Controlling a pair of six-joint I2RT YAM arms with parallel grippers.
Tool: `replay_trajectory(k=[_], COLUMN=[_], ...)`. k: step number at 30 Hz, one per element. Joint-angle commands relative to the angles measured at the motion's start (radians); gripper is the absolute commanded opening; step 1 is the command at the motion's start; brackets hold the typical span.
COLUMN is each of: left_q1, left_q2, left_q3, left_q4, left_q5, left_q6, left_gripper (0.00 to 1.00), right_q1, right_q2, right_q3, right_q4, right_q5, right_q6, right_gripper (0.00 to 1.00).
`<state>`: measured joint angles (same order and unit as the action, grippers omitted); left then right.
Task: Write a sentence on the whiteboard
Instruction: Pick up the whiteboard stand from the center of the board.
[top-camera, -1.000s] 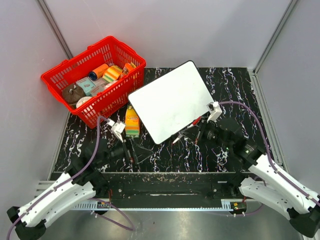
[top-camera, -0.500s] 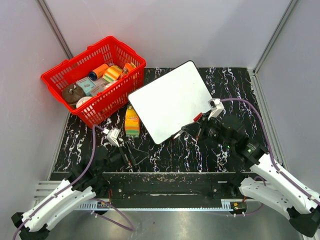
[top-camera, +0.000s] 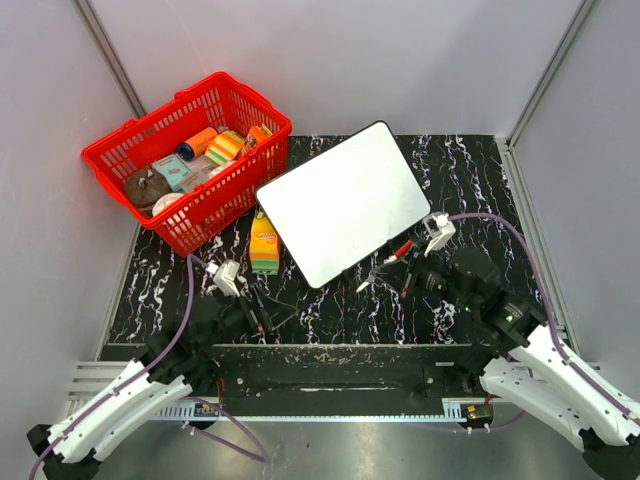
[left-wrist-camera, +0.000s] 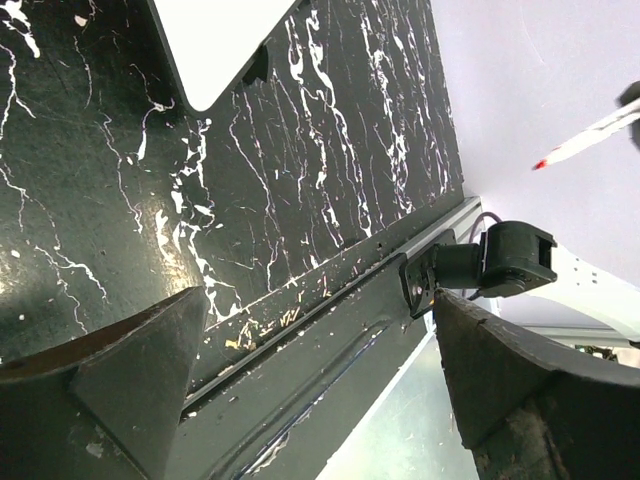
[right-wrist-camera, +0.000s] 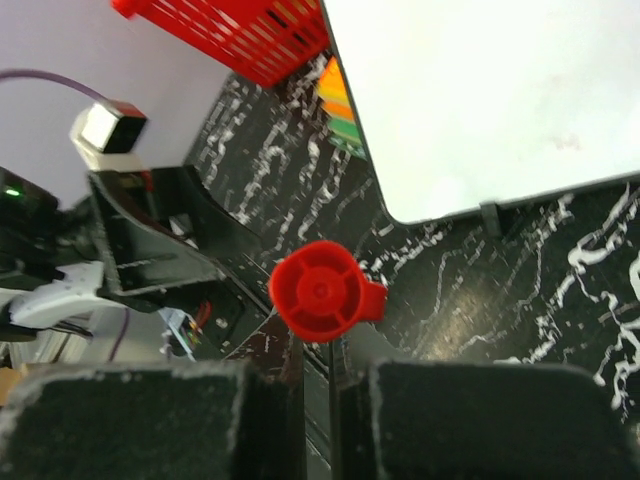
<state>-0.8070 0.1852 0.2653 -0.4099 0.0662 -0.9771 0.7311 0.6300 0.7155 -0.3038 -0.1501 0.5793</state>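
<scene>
Right gripper (top-camera: 408, 268), clamped on the red-capped pen (top-camera: 385, 267), has drawn back off the whiteboard (top-camera: 345, 200), which lies on the black marbled table (top-camera: 455, 170) beside the red basket (top-camera: 215, 205); left gripper (top-camera: 258, 312) gapes empty, pulled nearer its base.

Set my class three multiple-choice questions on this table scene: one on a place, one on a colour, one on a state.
1. Seen from above, the basket stands where from the whiteboard? A left; B right; C on it.
2. The pen cap is: A blue; B red; C green.
3. The left gripper is: A shut on the pen; B shut on the basket; C open.
Answers: 1 A, it sits beyond the whiteboard's left corner; 2 B, the wrist view shows red; 3 C, its fingers stand wide, nothing between.
</scene>
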Motion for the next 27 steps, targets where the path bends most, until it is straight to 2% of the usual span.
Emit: replay_trajectory(k=[1, 6, 11, 14, 16, 19, 21, 24, 27], left_q1=[0.002, 0.002, 0.002, 0.002, 0.000, 0.003, 0.011, 0.043, 0.081], left_q2=[0.032, 0.103, 0.235, 0.309, 0.356, 0.428, 0.492, 0.597, 0.715], left_q3=[0.034, 0.060, 0.093, 0.117, 0.141, 0.173, 0.180, 0.180, 0.190], left_q4=[0.031, 0.043, 0.132, 0.163, 0.196, 0.226, 0.262, 0.376, 0.465], left_q5=[-0.043, -0.106, -0.138, -0.183, -0.210, -0.261, -0.264, -0.211, -0.169], left_q6=[0.009, 0.035, 0.083, 0.098, 0.113, 0.136, 0.155, 0.176, 0.190], left_gripper=[0.99, 0.99, 0.99, 0.99, 0.99, 0.99, 0.99, 0.99, 0.97], right_q1=[0.001, -0.001, -0.032, -0.132, -0.269, -0.414, -0.475, -0.496, -0.536], right_q2=[0.033, 0.166, 0.255, 0.296, 0.313, 0.350, 0.373, 0.385, 0.427], right_q3=[-0.044, 0.044, 0.102, 0.093, 0.059, 0.036, 0.026, 0.033, 0.022], right_q4=[0.055, 0.066, 0.103, 0.176, 0.242, 0.357, 0.409, 0.423, 0.483], right_q5=[0.017, 0.043, 0.046, -0.107, -0.274, -0.414, -0.465, -0.460, -0.531], right_q6=[-0.039, -0.120, -0.147, -0.100, -0.044, 0.034, 0.080, 0.089, 0.172], right_gripper=[0.00, 0.00, 0.00, 0.00, 0.00, 0.00, 0.00, 0.00, 0.00])
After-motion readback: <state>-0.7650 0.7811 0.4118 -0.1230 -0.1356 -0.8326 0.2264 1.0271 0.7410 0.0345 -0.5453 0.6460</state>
